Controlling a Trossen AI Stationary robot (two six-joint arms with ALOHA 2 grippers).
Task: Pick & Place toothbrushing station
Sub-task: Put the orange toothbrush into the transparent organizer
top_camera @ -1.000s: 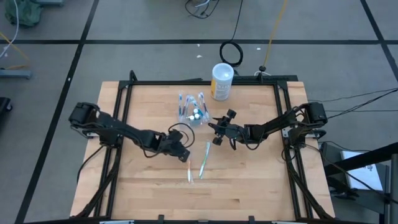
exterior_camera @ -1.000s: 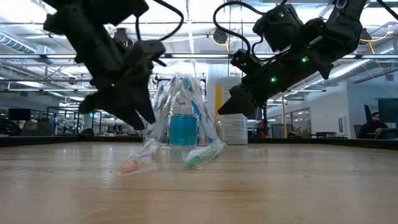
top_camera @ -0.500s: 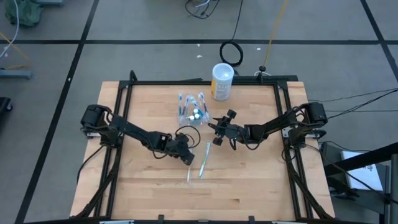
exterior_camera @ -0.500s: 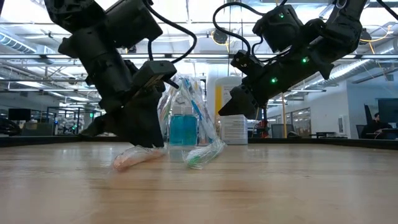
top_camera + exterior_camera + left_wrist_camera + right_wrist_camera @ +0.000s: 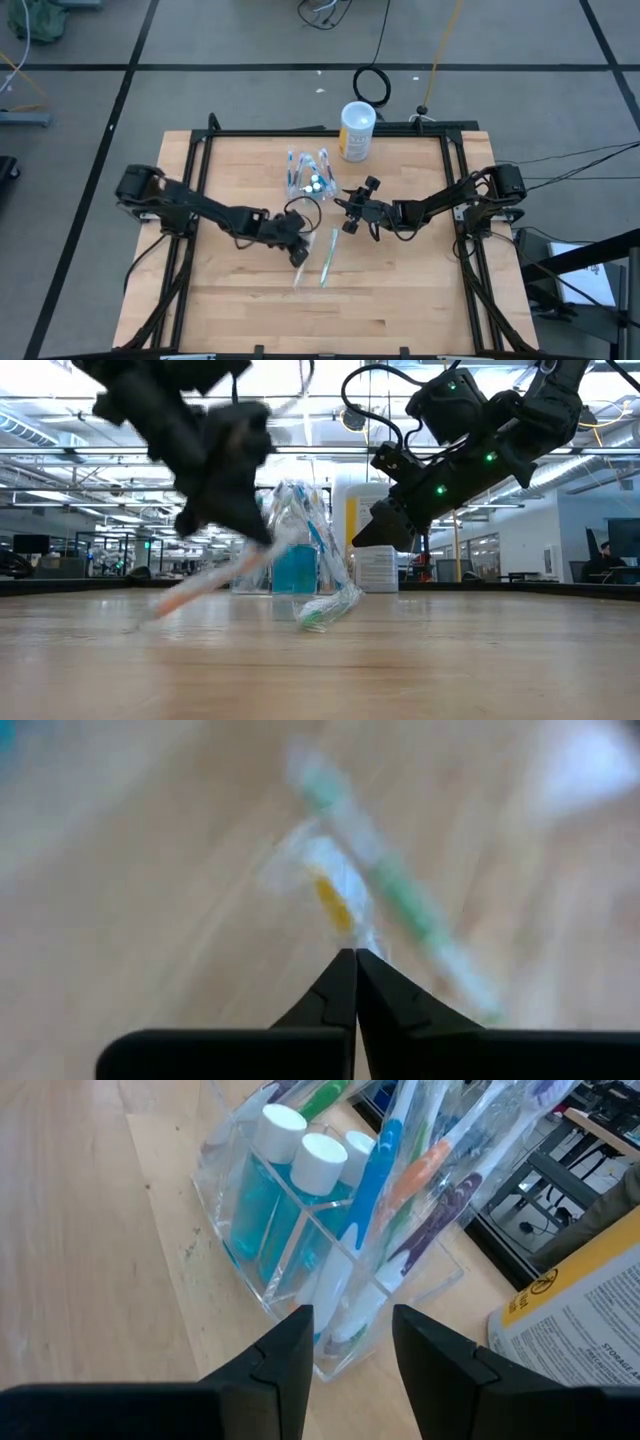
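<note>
wooden counter [image 5: 400, 280], open workshop hall behind; left gripper [image 5: 297, 253] blurred, jaws pinching wrapped toothbrush [image 5: 205, 582]; right gripper [image 5: 352, 213] jaws spread.

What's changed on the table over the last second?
The left gripper came down on the wrapped orange-ended toothbrush, shut on it and is lifting one end off the table. The right gripper, the green toothbrush, the clear holder and the white canister stayed put.

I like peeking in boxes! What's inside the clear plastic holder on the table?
The clear holder has teal bottles with white caps and several toothbrushes standing in it, blue, green and orange among them. Their lower ends overlap, so I can't count them.
</note>
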